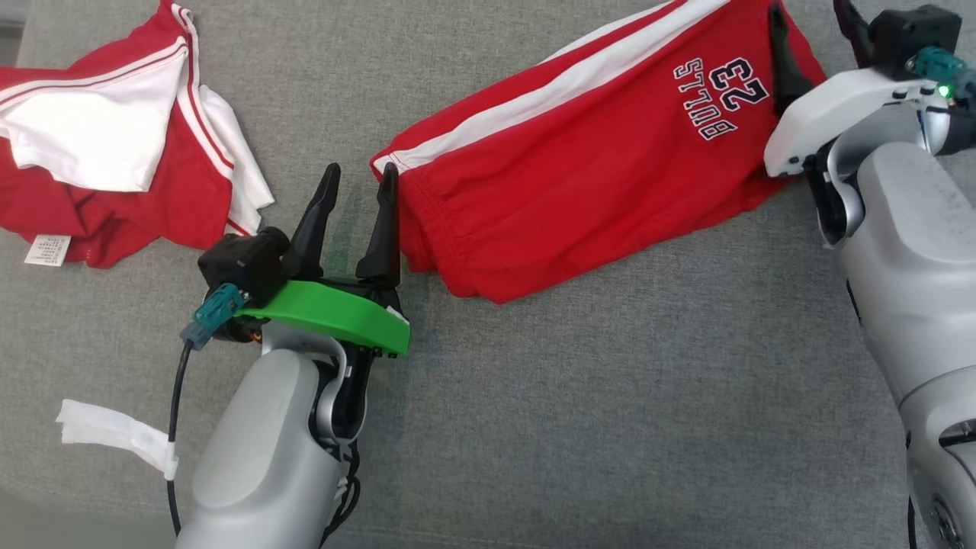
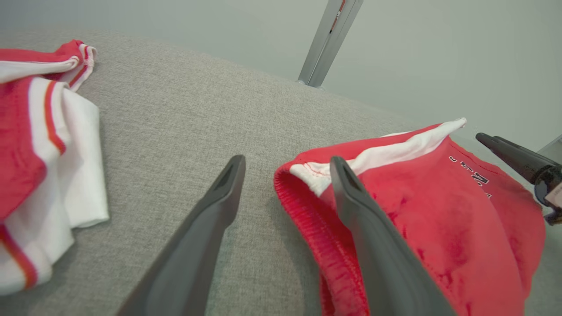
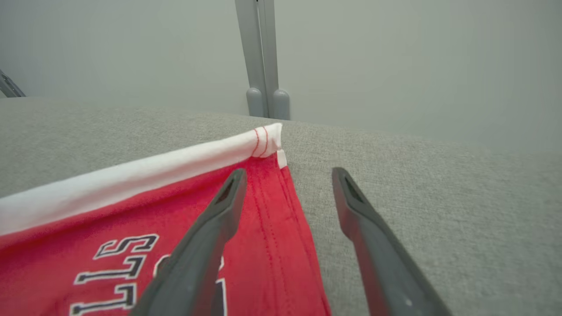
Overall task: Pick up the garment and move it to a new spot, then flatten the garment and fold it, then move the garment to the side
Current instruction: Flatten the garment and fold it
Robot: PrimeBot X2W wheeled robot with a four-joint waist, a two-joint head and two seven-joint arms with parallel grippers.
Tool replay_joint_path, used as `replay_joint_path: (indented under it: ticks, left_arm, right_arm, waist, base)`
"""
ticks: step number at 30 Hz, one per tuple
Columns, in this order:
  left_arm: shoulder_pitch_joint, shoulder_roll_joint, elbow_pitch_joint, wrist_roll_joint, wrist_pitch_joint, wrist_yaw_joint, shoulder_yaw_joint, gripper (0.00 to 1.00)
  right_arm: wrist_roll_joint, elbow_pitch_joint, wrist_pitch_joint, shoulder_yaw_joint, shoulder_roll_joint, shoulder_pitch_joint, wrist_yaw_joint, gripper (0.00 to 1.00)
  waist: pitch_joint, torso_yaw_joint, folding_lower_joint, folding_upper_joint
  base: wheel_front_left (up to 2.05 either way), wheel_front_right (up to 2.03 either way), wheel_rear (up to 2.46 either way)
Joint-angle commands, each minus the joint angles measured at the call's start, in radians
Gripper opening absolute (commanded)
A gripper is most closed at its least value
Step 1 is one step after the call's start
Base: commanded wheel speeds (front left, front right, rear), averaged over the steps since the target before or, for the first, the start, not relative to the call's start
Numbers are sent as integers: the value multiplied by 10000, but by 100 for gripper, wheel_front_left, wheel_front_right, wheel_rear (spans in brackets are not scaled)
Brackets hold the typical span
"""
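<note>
The garment (image 1: 579,152) is a pair of red shorts with a white side stripe and "BULLS 23" print, lying folded on the grey cloth surface (image 1: 610,396). My left gripper (image 1: 361,171) stands open at the waistband end; its right finger lies over the elastic edge (image 2: 303,219) and its left finger over bare cloth. My right gripper (image 1: 808,11) stands open at the hem end. In the right wrist view its left finger lies over the red hem (image 3: 272,210) and its right finger over the grey surface. Neither gripper holds anything.
A second red and white garment (image 1: 114,137) lies crumpled at the far left, also seen in the left wrist view (image 2: 39,153). A white strip (image 1: 114,435) lies near my left forearm. A metal post (image 3: 261,57) stands behind the surface's far edge.
</note>
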Motion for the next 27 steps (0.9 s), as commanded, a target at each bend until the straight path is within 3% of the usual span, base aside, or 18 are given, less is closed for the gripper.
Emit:
replay_joint_path:
  ticks: [1, 5, 13, 14, 15, 16, 27]
  left_arm:
    - [189, 32, -46, 95, -3, 44, 98, 100]
    - [365, 32, -72, 303, -3, 10, 282, 100]
    - [548, 32, 11, 544, -3, -37, 466, 100]
    - [599, 32, 20, 575, -3, -35, 495, 100]
    - [638, 32, 32, 605, -3, -30, 523, 100]
    - [684, 32, 27, 635, -3, -19, 560, 100]
    - [1496, 35, 257, 1360, -3, -63, 1091, 100]
  right_arm:
    - [159, 118, -26, 203, -96, 179, -16, 100]
    - [638, 621, 28, 737, -268, 428, -16, 100]
    - [1629, 1697, 1124, 1602, -278, 604, -16, 100]
    - [1730, 1747, 1179, 1710, -239, 646, -16, 64]
    - [1806, 1770, 1166, 1793, -230, 673, -16, 14]
    - [1915, 1786, 1116, 1868, -217, 717, -14, 0]
    - [3126, 1956, 223, 1721, -53, 1393, -19, 0]
  waist:
    - [-91, -47, -1, 0]
    - [-172, -59, -1, 0]
    - [-312, -57, -1, 0]
    - [-356, -80, -1, 0]
    - [-389, -98, -1, 0]
    - [-444, -125, -1, 0]
    - [-1568, -590, -1, 0]
  base:
    - [0, 0, 0]
    - [0, 0, 0]
    - [0, 0, 0]
    - [0, 0, 0]
    - [0, 0, 0]
    - [0, 0, 0]
    - [0, 0, 0]
